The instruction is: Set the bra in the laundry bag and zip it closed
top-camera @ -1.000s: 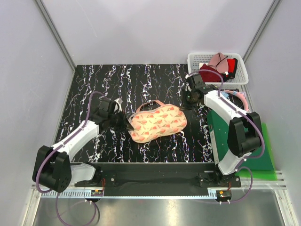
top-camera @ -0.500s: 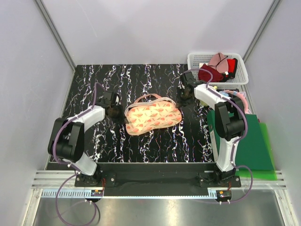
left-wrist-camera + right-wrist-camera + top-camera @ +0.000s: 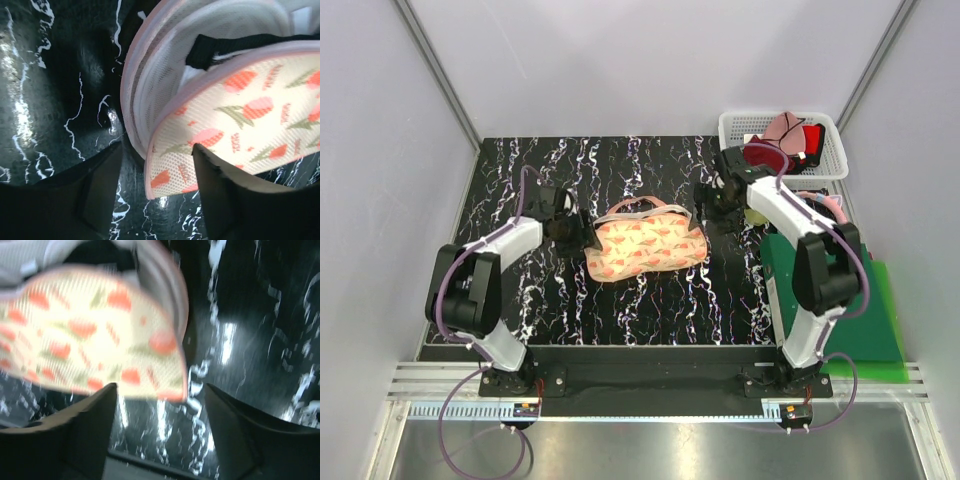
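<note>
The laundry bag (image 3: 645, 247), peach with orange-red print, lies in the middle of the black marbled table. Its lid stands ajar along the pink edge (image 3: 150, 165). Through the gap in the left wrist view I see white padding and a black strap of the bra (image 3: 210, 49) inside. My left gripper (image 3: 568, 226) is at the bag's left end, open, and the lid's corner lies loose between the fingers (image 3: 215, 185). At the bag's right end my right gripper (image 3: 713, 206) is open too, and the bag's corner (image 3: 165, 385) hangs just above its gap. That view is blurred.
A white plastic basket (image 3: 736, 128) at the back right holds a dark red bra (image 3: 763, 155) and a pale pink garment (image 3: 783, 127). A green block (image 3: 865, 310) lies along the right edge. Grey walls close the table on three sides.
Both grippers were shut at the bag's ends and have now opened. The bag has shifted a little to the left and back. Both arms have changed pose.
</note>
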